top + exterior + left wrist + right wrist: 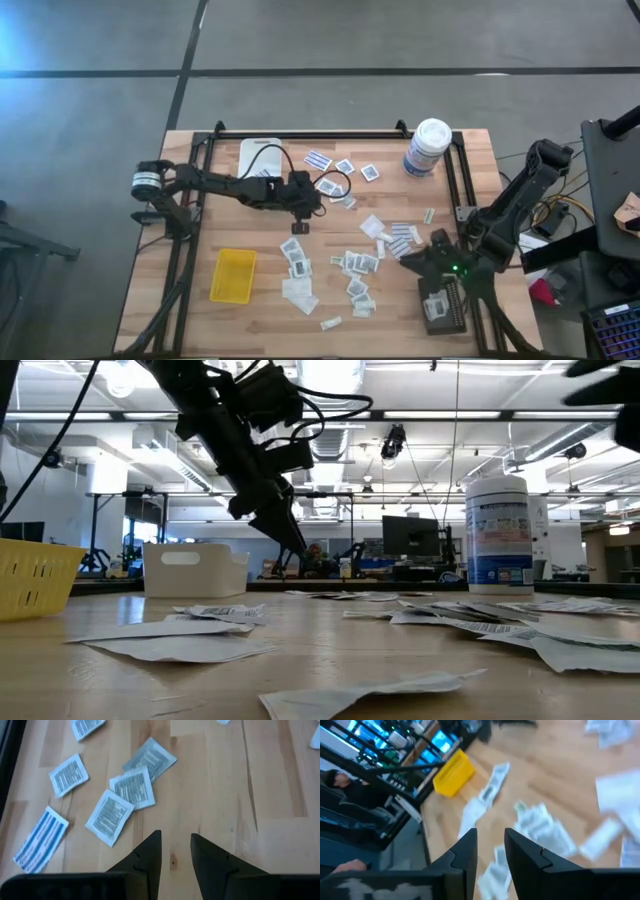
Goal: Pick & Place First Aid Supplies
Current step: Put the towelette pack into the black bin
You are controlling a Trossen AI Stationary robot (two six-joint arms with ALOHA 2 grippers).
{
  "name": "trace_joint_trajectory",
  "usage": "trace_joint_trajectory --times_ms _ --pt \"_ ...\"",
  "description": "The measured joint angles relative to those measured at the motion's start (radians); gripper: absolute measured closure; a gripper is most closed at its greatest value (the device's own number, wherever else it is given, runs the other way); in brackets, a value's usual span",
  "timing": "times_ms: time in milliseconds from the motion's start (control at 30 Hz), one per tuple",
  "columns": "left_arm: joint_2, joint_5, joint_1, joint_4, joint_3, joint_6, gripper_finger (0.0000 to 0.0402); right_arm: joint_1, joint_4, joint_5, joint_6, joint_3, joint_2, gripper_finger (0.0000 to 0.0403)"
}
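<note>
From above, the first aid supplies (355,262) are lying scattered mid-counter (180,250), right of the yellow tray (233,275). Left end effector (299,228) is hovering over bare wood, fingers apart and empty. Right end effector (487,851), fingers apart, is hanging over packets.

No legible text in any view. White canister (498,532) carries a blue label with print too small to read. Square packets (131,787) show grey printed lines, not decipherable. No brands, numbers or signs readable.
</note>
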Motion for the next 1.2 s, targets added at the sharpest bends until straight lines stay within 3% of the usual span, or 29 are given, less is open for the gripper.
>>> trace_joint_trajectory --times_ms 200,467,667,1067,1200 --pt "0.0 0.0 0.009 0.186 -0.063 0.014 0.0294 -0.168 0.063 0.002 -0.259 0.0 0.01 0.0311" --pt "0.0 -0.006 0.016 0.305 -0.135 -0.065 0.0294 -0.392 0.063 -0.171 -0.432 0.0 0.012 0.0313" --pt "-0.001 0.062 -0.02 0.177 -0.144 -0.152 0.0294 -0.47 0.065 -0.274 -0.492 0.0 0.012 0.0307" --pt "-0.098 0.081 -0.165 0.025 -0.138 -0.251 0.0294 -0.479 0.076 -0.282 -0.52 -0.013 0.012 0.0321" --pt "-0.135 0.085 -0.208 -0.095 -0.138 -0.301 0.0294 -0.479 0.098 -0.282 -0.506 -0.018 0.04 0.0318"
